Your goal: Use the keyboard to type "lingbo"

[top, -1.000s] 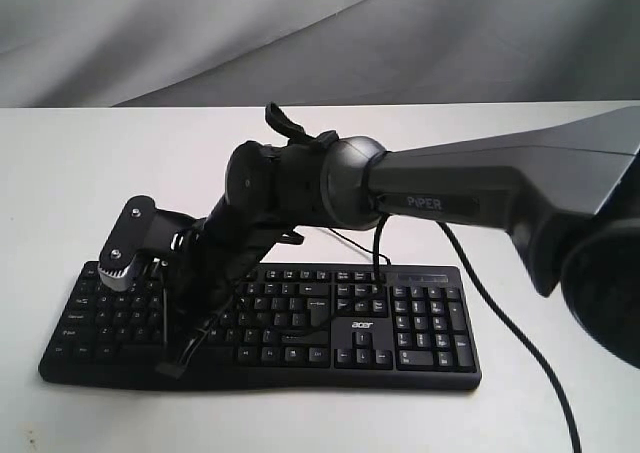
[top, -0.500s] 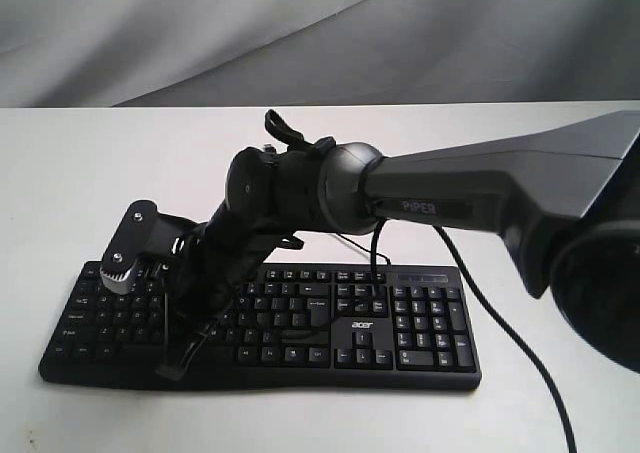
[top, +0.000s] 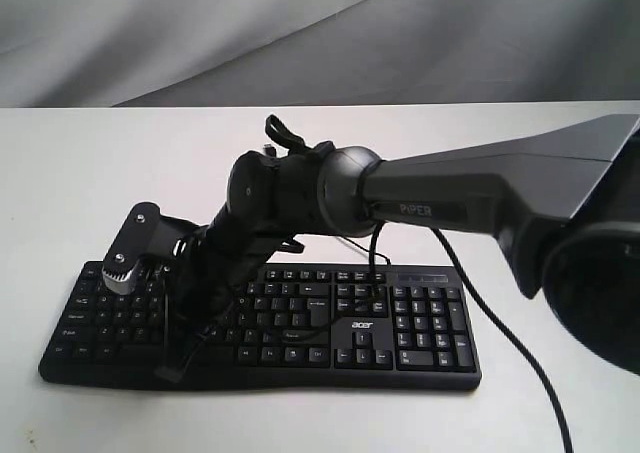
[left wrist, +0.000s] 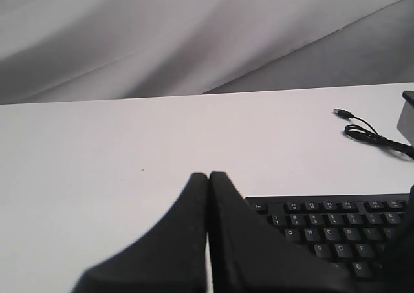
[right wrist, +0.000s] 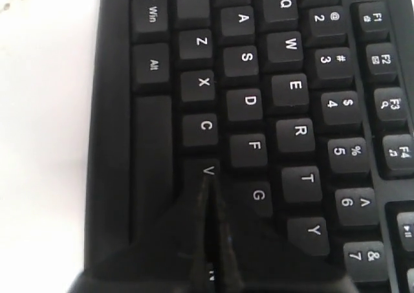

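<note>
a white table (top: 90, 173) meets a grey cloth backdrop (top: 320, 33) (softly creased) under even light.

Finished in smooth dark grey along the right arm (top: 490, 188), with rounded black joint housings at the wrist. Lettered with a pale "PIPER" marking (top: 418, 210) on the forearm. Topped by a looped black strap (top: 284, 130). Fitted with a grey-and-black end block (top: 130, 248) bearing small bright screw heads. Tipped, on left gripper (left wrist: 208, 176) and right gripper (right wrist: 207, 183), with matte black wedge-shaped fingers.
</note>
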Controlling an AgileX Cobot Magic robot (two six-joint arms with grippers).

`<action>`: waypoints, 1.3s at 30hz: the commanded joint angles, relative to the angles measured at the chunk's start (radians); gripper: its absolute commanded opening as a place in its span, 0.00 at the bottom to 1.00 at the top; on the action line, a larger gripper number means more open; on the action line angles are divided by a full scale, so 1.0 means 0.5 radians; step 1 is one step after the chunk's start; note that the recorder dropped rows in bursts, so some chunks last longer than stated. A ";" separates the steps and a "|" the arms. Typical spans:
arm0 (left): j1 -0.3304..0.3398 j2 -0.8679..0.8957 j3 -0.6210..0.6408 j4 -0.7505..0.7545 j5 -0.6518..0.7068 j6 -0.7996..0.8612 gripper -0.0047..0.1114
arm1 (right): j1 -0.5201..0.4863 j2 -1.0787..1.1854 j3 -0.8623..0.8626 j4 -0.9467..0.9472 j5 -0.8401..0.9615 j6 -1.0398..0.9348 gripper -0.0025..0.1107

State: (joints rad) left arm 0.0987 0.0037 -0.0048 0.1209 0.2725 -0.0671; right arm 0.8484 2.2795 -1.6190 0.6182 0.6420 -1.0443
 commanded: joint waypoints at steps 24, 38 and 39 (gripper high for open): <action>0.002 -0.007 0.010 -0.008 -0.014 -0.004 0.04 | -0.260 -0.153 0.154 -0.145 0.101 0.064 0.02; 0.002 -0.007 0.010 -0.008 -0.014 -0.004 0.04 | -0.260 -0.153 0.154 -0.168 0.101 0.065 0.02; 0.002 -0.007 0.010 -0.008 -0.014 -0.004 0.04 | -0.260 -0.147 0.154 -0.168 0.101 0.065 0.02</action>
State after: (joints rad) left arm 0.0987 0.0037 -0.0048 0.1209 0.2725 -0.0671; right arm 0.7214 2.2066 -1.5460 0.5388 0.6948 -1.0040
